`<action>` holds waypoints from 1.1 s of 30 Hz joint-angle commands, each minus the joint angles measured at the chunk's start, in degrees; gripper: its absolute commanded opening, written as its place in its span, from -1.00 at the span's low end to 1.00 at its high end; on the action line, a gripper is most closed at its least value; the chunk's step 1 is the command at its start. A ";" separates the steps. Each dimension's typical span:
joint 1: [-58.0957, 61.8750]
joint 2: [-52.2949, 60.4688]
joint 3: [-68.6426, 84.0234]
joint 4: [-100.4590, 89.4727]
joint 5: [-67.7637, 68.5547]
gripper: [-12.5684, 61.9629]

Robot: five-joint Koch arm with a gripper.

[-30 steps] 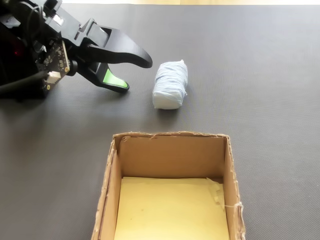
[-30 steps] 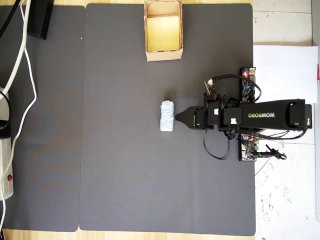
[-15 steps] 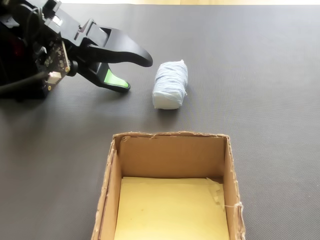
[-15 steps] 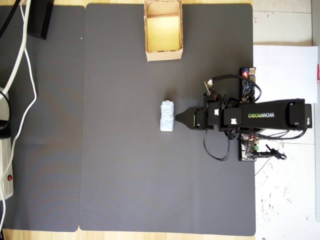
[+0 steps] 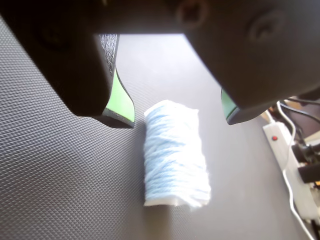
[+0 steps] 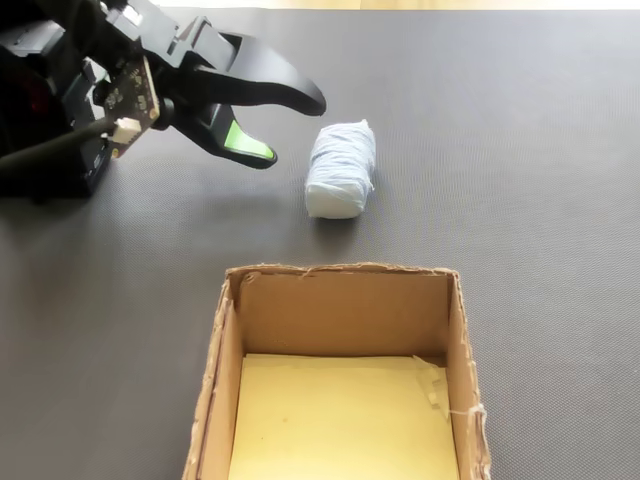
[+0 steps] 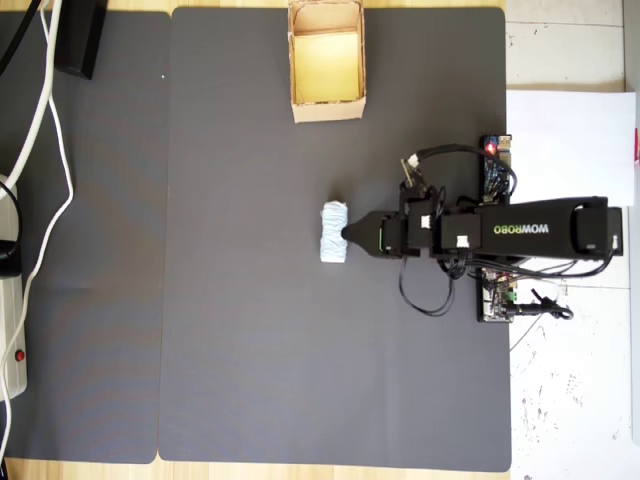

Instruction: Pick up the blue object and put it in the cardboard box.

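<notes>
The blue object [image 5: 175,155] is a pale blue wound bundle lying on its side on the dark mat [image 5: 50,165]. My gripper [image 5: 179,119] is open, its green-padded fingers spread wider than the bundle and hovering just above its near end. In the fixed view the gripper [image 6: 293,130] hangs a little left of the blue object [image 6: 341,170], apart from it. The cardboard box [image 6: 340,275] stands open in front, with a bare yellowish floor. From overhead, the gripper [image 7: 348,233] sits at the right edge of the blue object [image 7: 334,232], and the cardboard box [image 7: 326,108] is at the mat's top edge.
A white power strip with cables [image 5: 287,145] lies off the mat's edge; in the overhead view the power strip [image 7: 10,330] is at far left. Circuit boards [image 7: 495,160] and wires flank the arm's base. A black object [image 7: 80,35] stands at top left.
</notes>
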 commanded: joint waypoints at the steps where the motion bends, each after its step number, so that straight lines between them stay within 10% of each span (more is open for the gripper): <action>1: -0.09 4.57 -5.71 1.76 1.76 0.25; 27: -1.32 -37.79 -32.87 13.89 2.02 0.21; 33: 0.00 -39.55 -28.39 7.12 -0.18 -0.37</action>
